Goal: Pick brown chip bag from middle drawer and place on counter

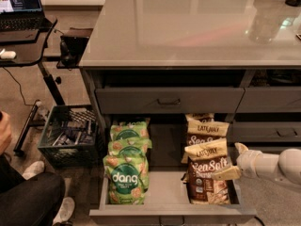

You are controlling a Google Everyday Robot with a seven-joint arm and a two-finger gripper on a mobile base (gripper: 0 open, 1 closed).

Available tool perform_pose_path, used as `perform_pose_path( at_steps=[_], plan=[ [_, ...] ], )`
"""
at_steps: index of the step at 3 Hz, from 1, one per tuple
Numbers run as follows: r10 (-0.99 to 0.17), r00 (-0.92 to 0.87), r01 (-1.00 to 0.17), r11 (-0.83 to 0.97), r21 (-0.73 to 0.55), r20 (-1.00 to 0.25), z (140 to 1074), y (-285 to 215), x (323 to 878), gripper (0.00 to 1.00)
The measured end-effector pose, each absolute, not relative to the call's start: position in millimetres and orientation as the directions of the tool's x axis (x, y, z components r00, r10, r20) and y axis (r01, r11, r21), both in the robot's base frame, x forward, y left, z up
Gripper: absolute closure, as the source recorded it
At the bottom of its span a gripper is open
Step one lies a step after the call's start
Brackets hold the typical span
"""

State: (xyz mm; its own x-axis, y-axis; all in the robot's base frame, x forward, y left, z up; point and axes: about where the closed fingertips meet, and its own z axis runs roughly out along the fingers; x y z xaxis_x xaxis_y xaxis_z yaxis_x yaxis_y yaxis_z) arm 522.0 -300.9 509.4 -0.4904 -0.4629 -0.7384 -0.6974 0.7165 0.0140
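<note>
Camera view: claw (227,162), released, hovers at middle drawer's (169,206) right side by the front brown chip bag (206,179); grasping and counter (188,27) placement remain.

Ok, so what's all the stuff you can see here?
Brown bags: three, brown with cream tops, right row of the drawer.
Green bags: three, green, left row of the drawer.
Drawer: one, dark grey, pulled open below the counter.
Counter: one, shiny grey-beige, across the top.
Laptop: one, black, screen lit, on the desk.
Desk: one, black, far left.
Crate: one, dark, on the floor left of the drawer.
Leg: one, dark trousers, bottom left corner.
Arm: one, white, reaching in from the right.
Gripper: one, cream, at the front brown bag's right edge.
</note>
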Motion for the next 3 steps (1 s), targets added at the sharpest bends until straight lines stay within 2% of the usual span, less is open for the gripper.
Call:
perform_pose_path(
  at_steps=[2, 3],
  plan=[
    [-0.446, -0.489, -0.595, 0.799, -0.087, -0.750, 469, -318, 537, 0.00],
    [-0.426, -0.531, -0.584, 0.810, -0.047, -0.733, 456, -314, 535, 0.00]
  ],
)
